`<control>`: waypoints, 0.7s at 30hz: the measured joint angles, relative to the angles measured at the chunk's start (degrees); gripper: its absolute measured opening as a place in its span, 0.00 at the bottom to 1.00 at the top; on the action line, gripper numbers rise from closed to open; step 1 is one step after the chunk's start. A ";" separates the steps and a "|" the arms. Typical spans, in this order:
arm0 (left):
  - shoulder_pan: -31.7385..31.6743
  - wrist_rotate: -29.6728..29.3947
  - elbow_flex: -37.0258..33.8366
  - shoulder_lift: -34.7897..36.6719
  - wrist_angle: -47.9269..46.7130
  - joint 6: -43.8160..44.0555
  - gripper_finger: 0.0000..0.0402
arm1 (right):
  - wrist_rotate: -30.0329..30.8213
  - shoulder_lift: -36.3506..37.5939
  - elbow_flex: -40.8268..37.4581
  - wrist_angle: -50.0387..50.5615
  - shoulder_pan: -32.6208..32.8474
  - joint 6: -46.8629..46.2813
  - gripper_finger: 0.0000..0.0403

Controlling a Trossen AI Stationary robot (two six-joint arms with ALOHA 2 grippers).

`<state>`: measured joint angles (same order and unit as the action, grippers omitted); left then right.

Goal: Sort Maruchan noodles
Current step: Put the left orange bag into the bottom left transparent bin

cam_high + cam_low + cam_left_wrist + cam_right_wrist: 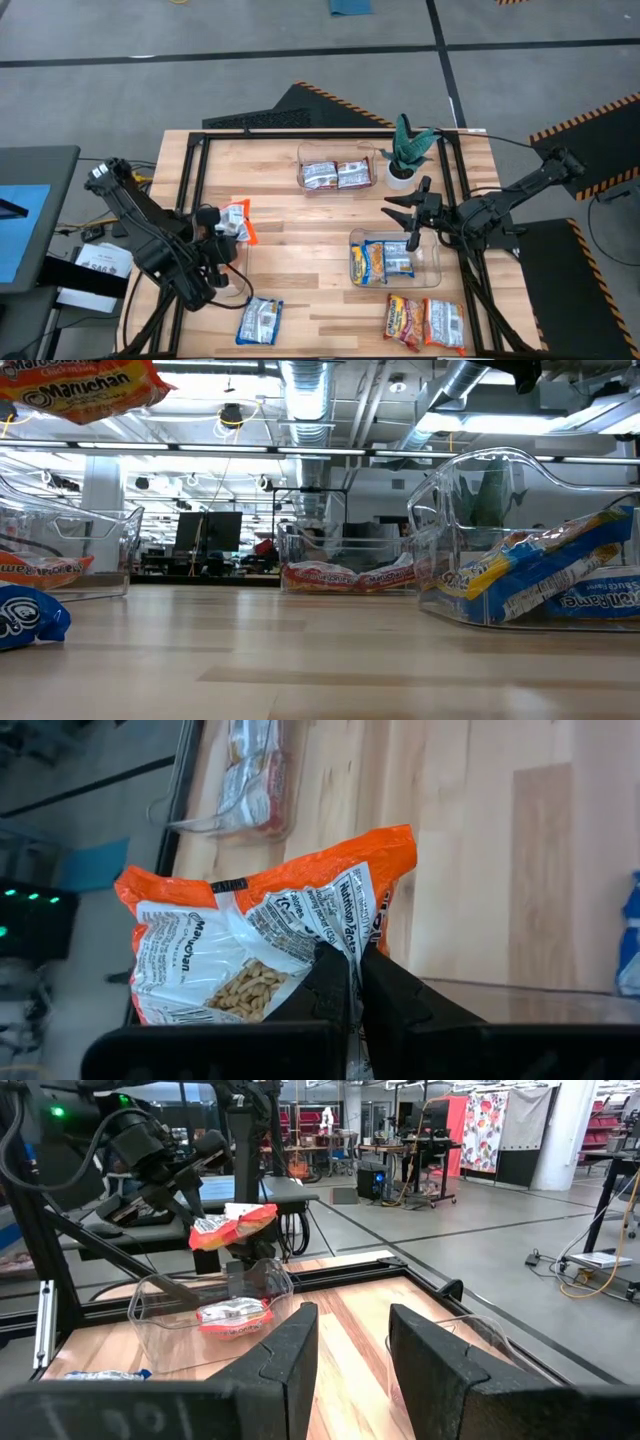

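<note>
Holding a glossy orange plastic ramen packet [262, 948] pinched by one edge, the left gripper [228, 229] hangs clear above the left side of the pale wooden bench [300, 240], its fingers clamped tight on the wrapper so the packet dangles and tilts. The right gripper [410, 222] waits with its fingers parted and nothing between them, over the clear plastic bin [432, 266] that holds blue and yellow packets [383, 261].

The step in hand looks like carrying this orange packet to the bin where its kind belongs. In the right wrist view a clear bin on the left [180, 1320] with a red-and-white packet [233, 1316] in it sits just below the held one (whether those wrappers truly match I cannot tell). To do it well, the carry should stay level and slow, since an edge grip lets a slippery wrapper swing; the packet should hang squarely over the bin's opening, well inside the rim, before the fingers part.

Elsewhere, a blue packet [260, 321] lies loose at the near edge, a red-and-yellow packet and a whitish one with orange edges lie side by side near the right corner, and the far bin [303, 160] holds two whitish-red ones [337, 175]
</note>
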<state>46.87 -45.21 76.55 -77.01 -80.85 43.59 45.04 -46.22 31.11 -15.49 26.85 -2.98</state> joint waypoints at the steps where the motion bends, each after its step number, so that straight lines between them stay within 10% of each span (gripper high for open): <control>1: 0.00 0.00 0.00 0.49 0.47 -0.15 0.00 | 0.00 0.00 0.00 0.00 0.00 0.00 0.38; 15: -3.15 -1.45 -0.30 4.01 9.11 -11.91 0.00 | 0.00 0.00 0.00 -0.02 0.00 0.23 0.38; 21: -11.47 12.05 -10.93 7.91 27.80 -25.12 0.00 | 0.00 0.02 0.00 -0.20 0.00 0.46 0.38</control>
<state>35.40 -33.16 65.62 -69.10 -53.05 18.47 45.04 -46.19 31.11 -15.68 26.85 -2.52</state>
